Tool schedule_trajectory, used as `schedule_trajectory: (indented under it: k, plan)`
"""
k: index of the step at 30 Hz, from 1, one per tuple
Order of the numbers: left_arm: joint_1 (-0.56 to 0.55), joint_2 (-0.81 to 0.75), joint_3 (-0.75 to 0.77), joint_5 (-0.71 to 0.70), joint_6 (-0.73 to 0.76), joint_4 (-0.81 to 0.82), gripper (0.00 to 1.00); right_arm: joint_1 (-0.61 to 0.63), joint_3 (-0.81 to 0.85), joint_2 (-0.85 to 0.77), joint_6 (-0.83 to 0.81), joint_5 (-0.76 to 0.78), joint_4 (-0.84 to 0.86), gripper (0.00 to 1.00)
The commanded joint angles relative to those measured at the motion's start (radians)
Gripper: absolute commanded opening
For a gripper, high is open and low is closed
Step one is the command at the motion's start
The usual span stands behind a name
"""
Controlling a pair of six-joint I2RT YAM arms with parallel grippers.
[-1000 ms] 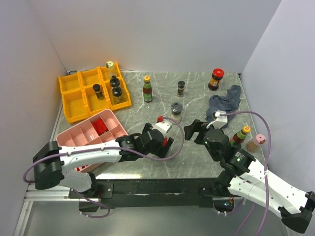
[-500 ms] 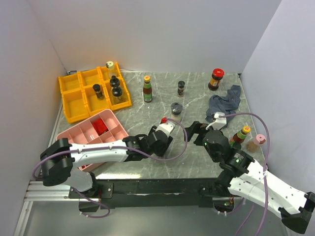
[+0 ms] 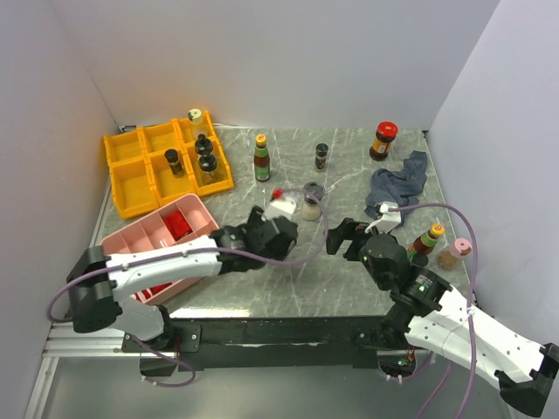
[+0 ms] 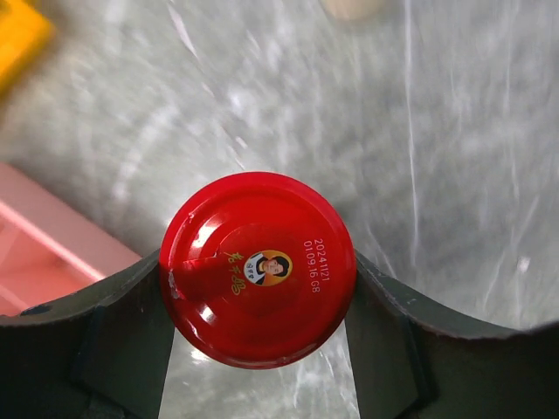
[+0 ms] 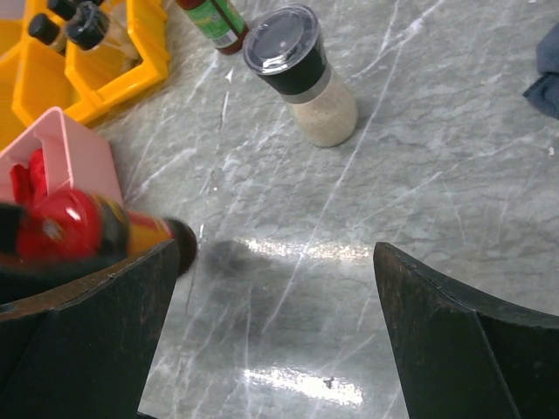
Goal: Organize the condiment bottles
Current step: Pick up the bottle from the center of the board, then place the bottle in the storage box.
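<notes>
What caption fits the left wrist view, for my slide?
Left claw clamped on a red-lidded jar, marble table below.

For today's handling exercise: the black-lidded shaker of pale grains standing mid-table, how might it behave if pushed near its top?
The shaker looks taller than wide, standing on the smooth table, so a high push would probably tip it, a low one slide it. Its round body would likely roll once down.
</notes>
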Motion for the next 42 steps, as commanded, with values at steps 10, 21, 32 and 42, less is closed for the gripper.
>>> schedule_trajectory:
  k: [10, 21, 32, 42]
  plan:
    - [0.511, -0.194, 0.288, -0.117, 0.235, 0.296, 0.01, -0.005, -0.03, -0.029, -0.029, -0.05, 0.058, 1.0]
    - [1.014, 0.105, 0.571, 0.133, 0.151, 0.419, 0.01, -0.005, -0.047, -0.06, -0.053, -0.094, 0.089, 1.0]
    - [1.233, 0.502, 0.876, 0.292, 0.125, 0.451, 0.01, -0.005, -0.035, -0.02, -0.076, -0.116, 0.134, 1.0]
    - [1.287, 0.761, 1.075, 0.393, 0.17, 0.517, 0.01, -0.005, 0.016, 0.074, -0.113, -0.103, 0.178, 1.0]
